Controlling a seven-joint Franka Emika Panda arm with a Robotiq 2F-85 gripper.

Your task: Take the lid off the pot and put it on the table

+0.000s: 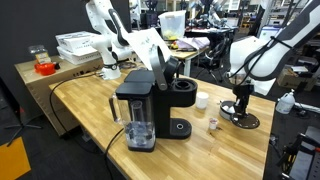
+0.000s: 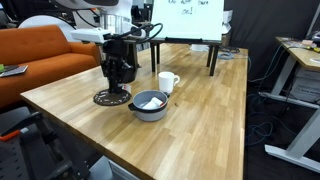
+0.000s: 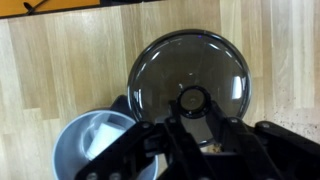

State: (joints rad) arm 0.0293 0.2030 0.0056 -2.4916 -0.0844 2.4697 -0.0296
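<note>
In an exterior view the gripper [image 2: 116, 88] hangs at the left end of the table [image 2: 205, 120], pointing straight down. The lid [image 2: 111, 98] is held above the wood right under it. The fingertips sit just over the lid's middle. They hold the knob. Just right of the lid stands the pot [image 2: 150, 113], uncovered, its rim near the lid's edge. A white cup [image 2: 167, 82] stands behind the pot, a little further right. In the wrist view the pot [image 3: 90, 150] sits at the lower left, its bright inside open to the camera. To its right the lid [image 3: 190, 65] fills the middle, dark and glassy, held clear of the planks [image 3: 60, 70]. Its near-left edge seems to overlap the pot's rim. The knob lies directly ahead of the gripper [image 3: 195, 125], on its centre line. The dark linkages crowd the bottom edge, and I cannot tell how far apart the jaws stand as they grip the knob. In an exterior view from across the table [image 1: 90, 115], a black coffee machine [image 1: 140, 110] stands left of centre. The cup [image 1: 202, 99] is to its right. At the far right the gripper [image 1: 240, 105] is poised upright over the lid [image 1: 241, 121].
</note>
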